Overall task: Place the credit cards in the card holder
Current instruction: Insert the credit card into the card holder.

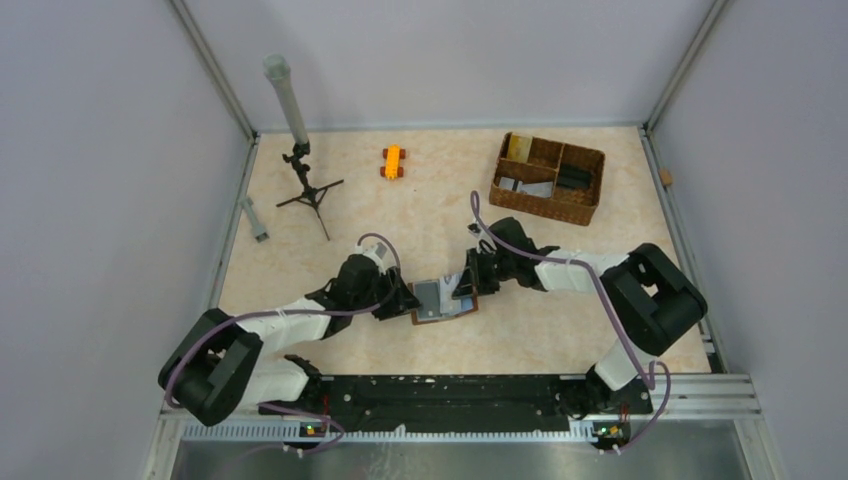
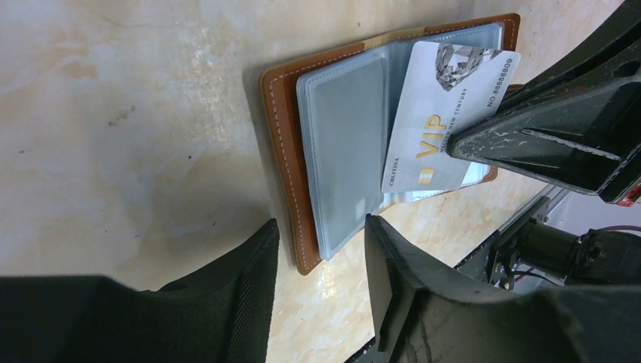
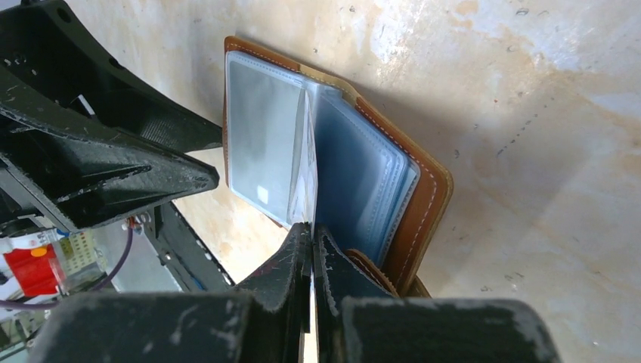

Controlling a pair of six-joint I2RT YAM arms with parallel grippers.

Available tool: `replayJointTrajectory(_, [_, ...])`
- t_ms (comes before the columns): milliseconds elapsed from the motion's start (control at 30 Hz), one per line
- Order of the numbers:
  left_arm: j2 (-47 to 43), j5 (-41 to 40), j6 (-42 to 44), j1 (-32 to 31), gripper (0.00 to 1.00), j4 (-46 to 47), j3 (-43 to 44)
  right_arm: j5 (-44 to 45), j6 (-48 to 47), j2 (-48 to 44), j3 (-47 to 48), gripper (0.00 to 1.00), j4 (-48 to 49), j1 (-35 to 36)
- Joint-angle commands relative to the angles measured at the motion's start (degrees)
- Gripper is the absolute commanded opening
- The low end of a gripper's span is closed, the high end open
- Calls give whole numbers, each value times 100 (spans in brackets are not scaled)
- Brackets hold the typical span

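Left jaws half open, straddling the near edge of the card holder point(image 2: 280, 113). Right jaws clamped on a silver credit card point(image 2: 431, 128) over it. Left arm point(image 1: 290, 320) and right arm point(image 1: 570, 270) extend low toward it.

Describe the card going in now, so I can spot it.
At the table's near middle lies the open brown holder. A pale card slants across its clear sleeves, pinched by the right pincer. Gold VIP lettering sets it apart from the plain sleeves.
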Motion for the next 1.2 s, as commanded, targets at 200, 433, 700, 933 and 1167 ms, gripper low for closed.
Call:
replayJointTrajectory(200, [415,82,210,2,37,491,50,-152,197,450,-124,0,264,69])
replayJointTrajectory(433, [565,121,257,-3,30,497,53,-235,426,673,-196,0,419,64])
replayJointTrajectory(700, [659,117,316,5,28,499,123,-338,564,985,-177,0,452,98])
replayJointTrajectory(933, [721,41,336,-4,10,436,140,-33,748,758,-400,0,216,117])
replayJointTrajectory(1167, [852,-10,319,2,0,404,191,218,942,464,-562,0,129,118])
